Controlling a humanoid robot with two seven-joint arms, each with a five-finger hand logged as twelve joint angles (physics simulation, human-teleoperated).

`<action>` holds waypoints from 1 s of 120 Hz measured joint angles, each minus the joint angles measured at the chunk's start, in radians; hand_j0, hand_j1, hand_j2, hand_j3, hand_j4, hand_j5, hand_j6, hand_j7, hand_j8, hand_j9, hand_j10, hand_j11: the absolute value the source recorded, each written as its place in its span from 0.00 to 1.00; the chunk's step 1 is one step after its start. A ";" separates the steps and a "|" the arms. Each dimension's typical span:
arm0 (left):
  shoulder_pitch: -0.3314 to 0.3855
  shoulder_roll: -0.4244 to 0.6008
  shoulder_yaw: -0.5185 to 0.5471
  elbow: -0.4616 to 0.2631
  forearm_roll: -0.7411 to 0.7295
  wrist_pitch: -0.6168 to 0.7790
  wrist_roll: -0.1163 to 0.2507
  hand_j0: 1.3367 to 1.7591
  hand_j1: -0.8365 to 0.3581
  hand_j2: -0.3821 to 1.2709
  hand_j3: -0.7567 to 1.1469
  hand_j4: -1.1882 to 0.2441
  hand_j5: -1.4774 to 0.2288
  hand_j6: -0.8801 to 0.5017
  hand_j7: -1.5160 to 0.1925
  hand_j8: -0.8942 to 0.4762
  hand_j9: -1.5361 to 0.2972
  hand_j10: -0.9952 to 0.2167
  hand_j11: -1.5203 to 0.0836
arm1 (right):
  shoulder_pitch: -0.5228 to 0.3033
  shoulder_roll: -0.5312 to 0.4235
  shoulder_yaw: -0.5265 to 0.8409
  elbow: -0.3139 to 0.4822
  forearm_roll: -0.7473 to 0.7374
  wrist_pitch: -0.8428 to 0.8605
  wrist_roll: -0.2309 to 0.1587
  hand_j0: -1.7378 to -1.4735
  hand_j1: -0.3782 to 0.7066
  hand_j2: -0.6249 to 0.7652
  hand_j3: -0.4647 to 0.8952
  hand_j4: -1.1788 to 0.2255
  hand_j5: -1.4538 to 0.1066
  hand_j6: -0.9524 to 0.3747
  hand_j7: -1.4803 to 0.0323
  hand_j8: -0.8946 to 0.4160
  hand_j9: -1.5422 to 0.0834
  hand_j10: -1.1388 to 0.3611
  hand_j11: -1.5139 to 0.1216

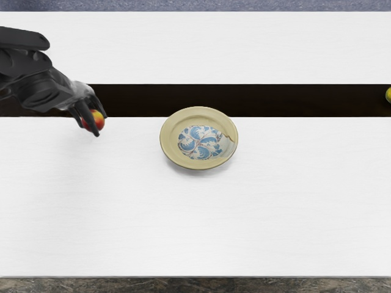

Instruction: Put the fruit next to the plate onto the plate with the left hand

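Note:
A small red and yellow fruit (97, 120) sits at the far edge of the near white table, left of the plate. My left hand (88, 116) comes in from the left edge, and its dark fingers (84, 117) curl around the fruit, partly covering it. The cream plate (171, 131), with a blue pattern in its middle, lies near the table's centre, well to the right of the hand, with nothing on it. The right arm does not show.
A dark gap (256, 100) runs between the near table and a second white surface (214, 49) behind it. A yellow-green object (388, 94) peeks in at the right edge of the gap.

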 joint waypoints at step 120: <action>0.024 0.117 -0.396 -0.008 0.010 -0.218 0.000 0.76 0.87 0.27 0.40 0.74 0.73 0.58 0.75 0.60 0.71 0.69 0.80 | 0.000 0.000 0.000 0.000 0.000 0.000 0.000 0.30 0.05 0.45 0.34 0.83 0.92 0.70 0.96 0.67 0.94 0.75 0.91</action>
